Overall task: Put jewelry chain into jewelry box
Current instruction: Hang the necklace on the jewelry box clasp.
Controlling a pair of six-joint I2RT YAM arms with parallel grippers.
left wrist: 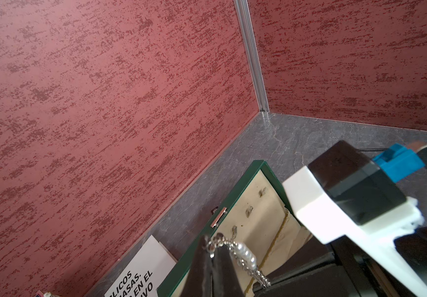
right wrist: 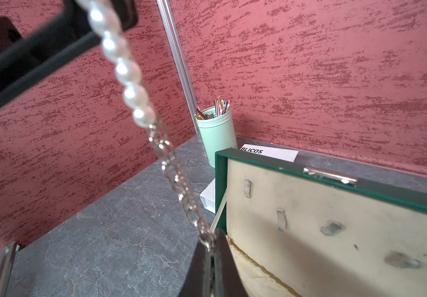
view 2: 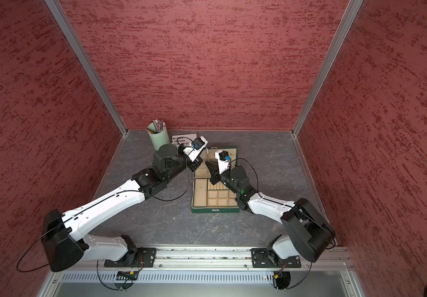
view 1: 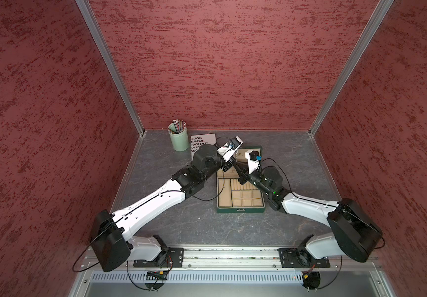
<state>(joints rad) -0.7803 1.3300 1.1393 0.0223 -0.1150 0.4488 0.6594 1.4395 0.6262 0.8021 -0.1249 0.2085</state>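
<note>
We find the dark green hinged jewelry box [view 1: 227, 209] with beige lining open. The left gripper [left wrist: 211, 248] and the right gripper [right wrist: 211, 248] each clench one end of the silvery link-and-pearl jewelry chain [right wrist: 173, 164], strung between them above the lid [right wrist: 335, 231]; the compartments [view 1: 243, 198] lie nearer the robot.

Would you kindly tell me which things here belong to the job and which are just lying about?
Job: jewelry chain, gripped by left claw and right claw; open jewelry box.
Lying about: pencil cup; white booklet.
</note>
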